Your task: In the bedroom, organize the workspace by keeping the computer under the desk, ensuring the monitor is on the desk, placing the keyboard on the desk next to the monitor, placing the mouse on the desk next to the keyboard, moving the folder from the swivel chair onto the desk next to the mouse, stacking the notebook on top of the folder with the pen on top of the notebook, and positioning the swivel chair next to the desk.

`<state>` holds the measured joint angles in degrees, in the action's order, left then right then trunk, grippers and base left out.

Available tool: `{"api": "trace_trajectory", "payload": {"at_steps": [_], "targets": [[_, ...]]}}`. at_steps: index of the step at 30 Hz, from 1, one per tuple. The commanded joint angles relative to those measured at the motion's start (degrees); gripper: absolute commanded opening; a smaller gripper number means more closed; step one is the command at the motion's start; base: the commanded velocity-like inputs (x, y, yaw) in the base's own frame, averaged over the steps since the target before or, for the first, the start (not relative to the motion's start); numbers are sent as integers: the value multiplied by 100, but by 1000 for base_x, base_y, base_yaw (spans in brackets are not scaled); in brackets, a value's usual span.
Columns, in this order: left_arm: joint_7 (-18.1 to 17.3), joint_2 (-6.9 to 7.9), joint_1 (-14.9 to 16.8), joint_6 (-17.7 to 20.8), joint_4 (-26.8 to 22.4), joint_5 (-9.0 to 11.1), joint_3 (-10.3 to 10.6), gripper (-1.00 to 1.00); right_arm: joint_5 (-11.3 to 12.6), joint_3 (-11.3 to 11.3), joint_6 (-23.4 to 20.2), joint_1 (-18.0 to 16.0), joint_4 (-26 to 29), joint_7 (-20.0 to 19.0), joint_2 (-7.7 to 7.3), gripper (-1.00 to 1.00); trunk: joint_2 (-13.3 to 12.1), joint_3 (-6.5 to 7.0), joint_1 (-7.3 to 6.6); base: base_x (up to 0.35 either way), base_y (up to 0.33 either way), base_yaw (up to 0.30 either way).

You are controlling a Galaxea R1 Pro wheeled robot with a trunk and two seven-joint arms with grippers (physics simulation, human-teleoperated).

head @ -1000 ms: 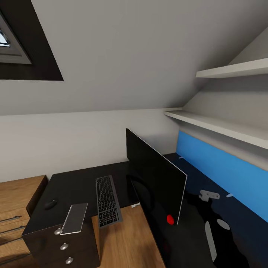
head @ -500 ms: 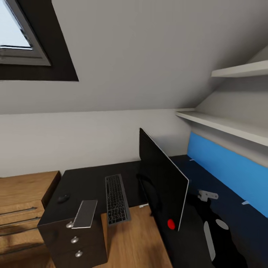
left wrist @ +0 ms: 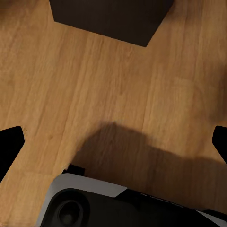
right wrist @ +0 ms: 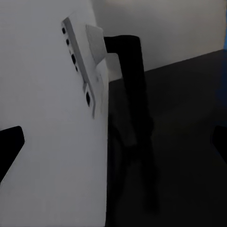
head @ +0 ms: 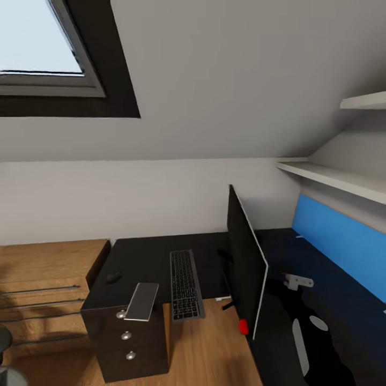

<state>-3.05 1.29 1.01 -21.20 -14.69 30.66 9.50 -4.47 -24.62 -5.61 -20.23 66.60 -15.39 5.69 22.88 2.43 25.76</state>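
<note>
A: Head view. What do you see on the bench (head: 155, 257)?

B: You see the monitor (head: 244, 268) standing edge-on, red light at its lower corner. Beside it lies the keyboard (head: 186, 284), its near end overhanging the bench edge. The mouse (head: 113, 277) sits well apart from the keyboard, near the wooden dresser (head: 48, 279). A pale flat item (head: 142, 301), possibly the notebook, rests tilted on the drawer-unit corner.

A: And your end effectors?

B: In the left wrist view, your left end effector (left wrist: 113, 142) is spread wide over the wooden floor (left wrist: 118, 85), holding nothing. In the right wrist view, your right end effector (right wrist: 113, 142) is likewise wide apart and empty, facing the monitor's pale back and dark stand.
</note>
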Motion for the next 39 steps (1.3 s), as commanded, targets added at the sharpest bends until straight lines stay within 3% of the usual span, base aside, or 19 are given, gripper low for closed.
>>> {"api": "trace_trajectory", "payload": {"at_steps": [1, 9, 26, 39], "targets": [[-29, 1, 4, -21, 10, 62, 32, 100, -45, -26, -28, -3, 11, -52, 13, 100, 4, -2, 2, 0, 0, 238], [-22, 1, 4, -22, 10, 63, 27, 100, -43, -29, -28, -2, 11, -56, 28, 100, 4, -2, 2, 0, 0, 216], [-20, 3, 4, -22, 10, 63, 21, 100, -36, -27, -36, 0, 11, -53, 29, 100, 4, -2, 2, 0, 0, 31], [-20, 3, 4, -20, 10, 63, 17, 100, -36, -33, -33, -4, 11, -53, 26, 100, 4, -2, 2, 0, 0, 217]]}}
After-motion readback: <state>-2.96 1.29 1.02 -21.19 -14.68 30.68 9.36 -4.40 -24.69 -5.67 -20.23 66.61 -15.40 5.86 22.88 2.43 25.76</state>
